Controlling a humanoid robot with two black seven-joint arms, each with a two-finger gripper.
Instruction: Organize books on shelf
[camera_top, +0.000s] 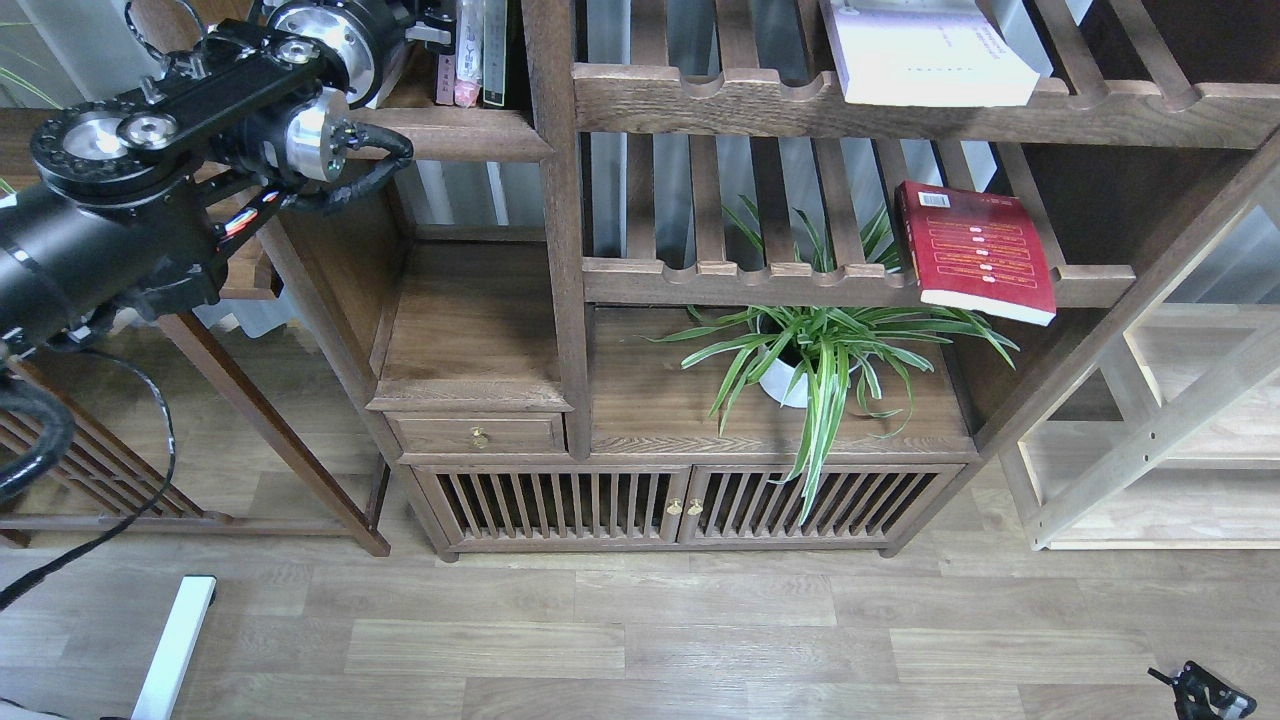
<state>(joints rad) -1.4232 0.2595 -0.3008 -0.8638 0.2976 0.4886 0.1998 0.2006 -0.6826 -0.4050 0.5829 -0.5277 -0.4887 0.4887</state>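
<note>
left gripper (425, 25) jaws: cannot tell, hidden at the dark shelf (450, 135) holding upright books (470, 50). right gripper (1205, 692) barely visible, unclear. red book (975, 250) and white book (930, 50) lie on slatted racks (760, 100); white pot (785, 385) holds a plant (820, 345).

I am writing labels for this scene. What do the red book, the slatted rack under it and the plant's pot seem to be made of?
The red book: a paper paperback, slightly glossy cover with printed yellow bands. The slatted rack: dark-stained wood, matte, its grain visible on the scalloped rail. The plant's pot: smooth and white, perhaps glazed ceramic or plastic; leaves hide most of it.
</note>
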